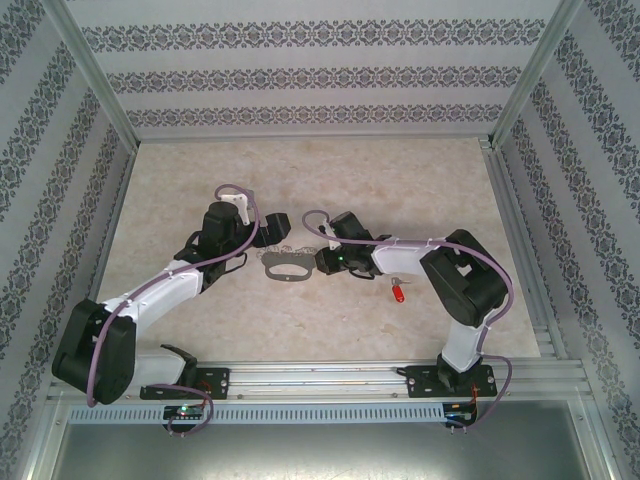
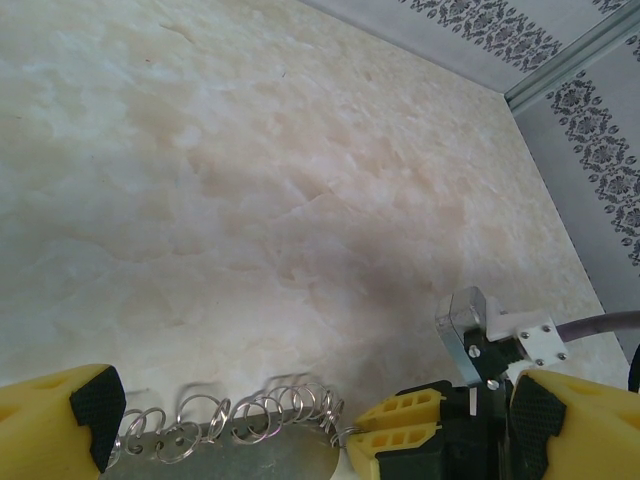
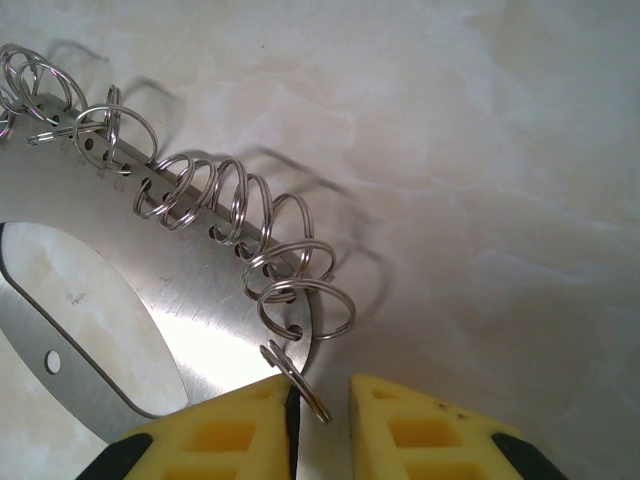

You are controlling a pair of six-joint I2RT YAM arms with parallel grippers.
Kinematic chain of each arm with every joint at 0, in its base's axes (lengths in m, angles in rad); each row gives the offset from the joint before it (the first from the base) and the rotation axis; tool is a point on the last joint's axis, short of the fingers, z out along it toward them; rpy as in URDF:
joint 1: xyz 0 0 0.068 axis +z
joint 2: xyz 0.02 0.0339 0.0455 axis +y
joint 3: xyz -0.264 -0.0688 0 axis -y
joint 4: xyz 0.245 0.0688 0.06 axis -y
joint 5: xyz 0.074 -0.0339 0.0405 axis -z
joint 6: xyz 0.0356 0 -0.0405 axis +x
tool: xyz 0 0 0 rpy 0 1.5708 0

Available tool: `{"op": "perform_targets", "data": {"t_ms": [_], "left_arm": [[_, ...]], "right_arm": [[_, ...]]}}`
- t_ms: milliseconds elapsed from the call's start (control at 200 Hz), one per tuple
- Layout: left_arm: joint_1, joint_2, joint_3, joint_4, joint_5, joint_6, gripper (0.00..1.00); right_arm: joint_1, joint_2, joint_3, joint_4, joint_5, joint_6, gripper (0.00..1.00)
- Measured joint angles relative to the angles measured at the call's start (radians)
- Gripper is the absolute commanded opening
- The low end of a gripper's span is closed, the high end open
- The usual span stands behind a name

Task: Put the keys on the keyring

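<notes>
**Table** (image 1: 400,170): pale marbled top inside a patterned enclosure. It carries every item listed below.

**Two arms**: bolted at the near edge, both bent inward so their tools meet at mid-table.

**Keyring** (image 1: 285,268): flat silver-grey oval plate lying on the table between the two tools. A row of small split rings (image 3: 230,200) is threaded through holes along its far edge. No key hangs on any ring I can see.

**Left gripper** (image 2: 312,408): fully spread and grasping nothing. One yellow finger stands off each end of the ringed edge, and the plate shows between them at the bottom edge of its wrist view.

**Right gripper** (image 3: 320,395): jaws drawn close together at the end of the row, with the last split ring standing in the narrow gap and lying against one finger. From the wrist view I cannot tell whether it is pinched or merely bracketed.

**Key** (image 1: 397,293): tiny and red-headed, lying loose on the table near the right arm's forearm, well apart from the keyring and untouched by either tool.

**Status**: early, by my judgement. The work so far concerns steadying the plate or taking hold of a ring. Left to do are picking up the key, opening or presenting a ring, and threading the key on.
</notes>
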Motion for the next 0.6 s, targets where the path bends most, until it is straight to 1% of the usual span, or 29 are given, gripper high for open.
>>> {"op": "perform_targets", "data": {"t_ms": [390, 555, 600], "left_arm": [[0.000, 0.018, 0.000, 0.002, 0.003, 0.000, 1.00], [0.000, 0.026, 0.000, 0.003, 0.003, 0.000, 1.00], [0.000, 0.027, 0.000, 0.003, 0.003, 0.000, 1.00]], "right_arm": [[0.000, 0.008, 0.007, 0.002, -0.003, 0.000, 0.19], [0.000, 0.014, 0.012, 0.004, -0.003, 0.000, 0.15], [0.000, 0.014, 0.012, 0.004, -0.003, 0.000, 0.11]]}}
